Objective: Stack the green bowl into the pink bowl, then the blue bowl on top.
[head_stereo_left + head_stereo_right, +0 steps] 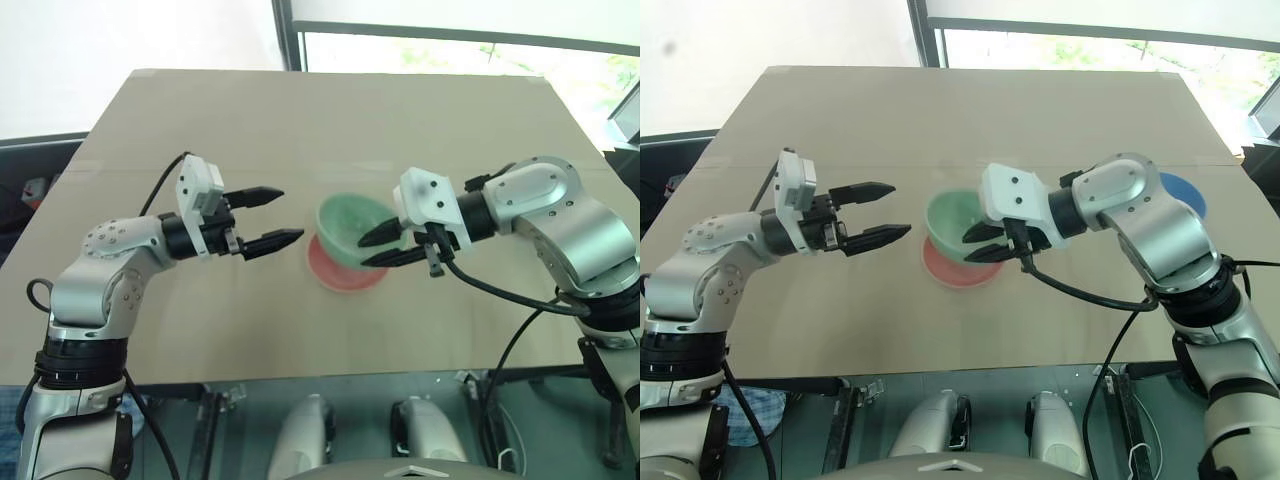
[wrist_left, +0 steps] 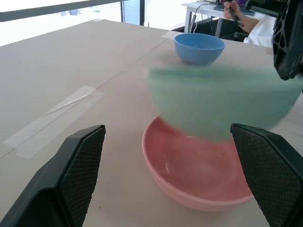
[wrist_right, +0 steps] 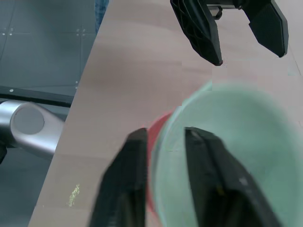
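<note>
Three bowls are sharing my table: the green bowl [image 1: 352, 228] is sitting tilted above the pink bowl [image 1: 340, 268], its rim lying between my right gripper's [image 1: 377, 246] partly parted fingers, one inside and one outside. I cannot tell whether they are pinching it. My left gripper [image 1: 278, 215] is hovering just beside, gaping, holding nothing. The blue bowl [image 1: 1185, 192] is resting well apart, behind my right arm.

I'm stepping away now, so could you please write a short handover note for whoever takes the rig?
Left end effector: open, empty, level, beside the bowls.
Right end effector: fingers straddle the green bowl's rim; whether it grips I can't tell.
Green bowl: tilted over the pink bowl, not seated.
Blue bowl: on the table's right side, untouched.
Left: seat green, then stack blue.
</note>
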Action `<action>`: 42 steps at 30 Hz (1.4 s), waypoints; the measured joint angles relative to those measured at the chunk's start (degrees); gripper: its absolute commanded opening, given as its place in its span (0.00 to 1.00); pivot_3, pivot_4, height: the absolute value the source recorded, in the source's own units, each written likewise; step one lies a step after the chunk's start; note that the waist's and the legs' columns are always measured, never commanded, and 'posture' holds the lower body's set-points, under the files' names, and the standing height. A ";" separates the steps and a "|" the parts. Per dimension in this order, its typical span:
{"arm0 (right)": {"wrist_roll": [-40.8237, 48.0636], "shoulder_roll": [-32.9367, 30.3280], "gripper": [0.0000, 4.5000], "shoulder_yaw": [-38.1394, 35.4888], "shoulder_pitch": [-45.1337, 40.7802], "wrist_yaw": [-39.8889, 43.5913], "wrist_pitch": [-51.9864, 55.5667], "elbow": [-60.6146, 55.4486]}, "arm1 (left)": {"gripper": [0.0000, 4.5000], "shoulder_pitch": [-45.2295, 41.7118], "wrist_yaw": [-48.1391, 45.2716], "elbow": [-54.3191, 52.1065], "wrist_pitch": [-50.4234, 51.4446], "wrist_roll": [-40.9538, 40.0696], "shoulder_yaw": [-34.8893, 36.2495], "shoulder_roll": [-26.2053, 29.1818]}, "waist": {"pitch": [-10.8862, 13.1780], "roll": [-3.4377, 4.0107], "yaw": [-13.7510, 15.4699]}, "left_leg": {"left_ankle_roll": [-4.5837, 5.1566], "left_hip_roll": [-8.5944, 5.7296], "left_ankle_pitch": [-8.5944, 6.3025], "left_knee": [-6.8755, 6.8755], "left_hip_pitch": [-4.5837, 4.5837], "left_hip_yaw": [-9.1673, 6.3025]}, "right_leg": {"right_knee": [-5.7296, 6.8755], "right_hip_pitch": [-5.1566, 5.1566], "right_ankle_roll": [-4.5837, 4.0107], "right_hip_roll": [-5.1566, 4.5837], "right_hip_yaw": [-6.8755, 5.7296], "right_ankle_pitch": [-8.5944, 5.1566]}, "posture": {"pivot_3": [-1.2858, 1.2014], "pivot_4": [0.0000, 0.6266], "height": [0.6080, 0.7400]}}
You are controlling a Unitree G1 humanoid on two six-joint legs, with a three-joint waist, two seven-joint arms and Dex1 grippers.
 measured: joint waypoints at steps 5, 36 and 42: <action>-0.42 -1.49 0.57 0.52 0.00 -2.61 0.44 0.15 | 1.00 0.00 -0.27 0.00 0.10 0.40 -0.12 -0.20 | 0.00 -0.01 0.12 | 0.01 0.00 0.00 0.01 0.00 0.00 | 0.00 0.00 0.00 0.00 0.00 0.00 | 0.52 0.24 1.00; -13.70 -16.21 0.57 -19.39 22.34 -28.26 -10.04 31.38 | 1.00 -12.84 -7.54 10.44 -5.22 5.51 -11.22 -14.05 | 0.01 -0.07 1.17 | 0.05 -0.12 -0.01 0.14 0.04 0.13 | -0.10 0.02 0.02 0.03 0.13 0.00 | 0.52 0.24 1.00; -16.29 -14.13 0.57 -18.14 19.93 -29.84 -17.15 43.01 | 1.00 -12.83 -8.31 11.62 -5.74 6.54 -11.09 -13.48 | 0.02 -0.07 1.19 | 0.05 -0.11 -0.01 0.17 0.02 0.14 | -0.09 0.02 0.03 0.02 0.16 0.00 | 0.52 0.24 1.00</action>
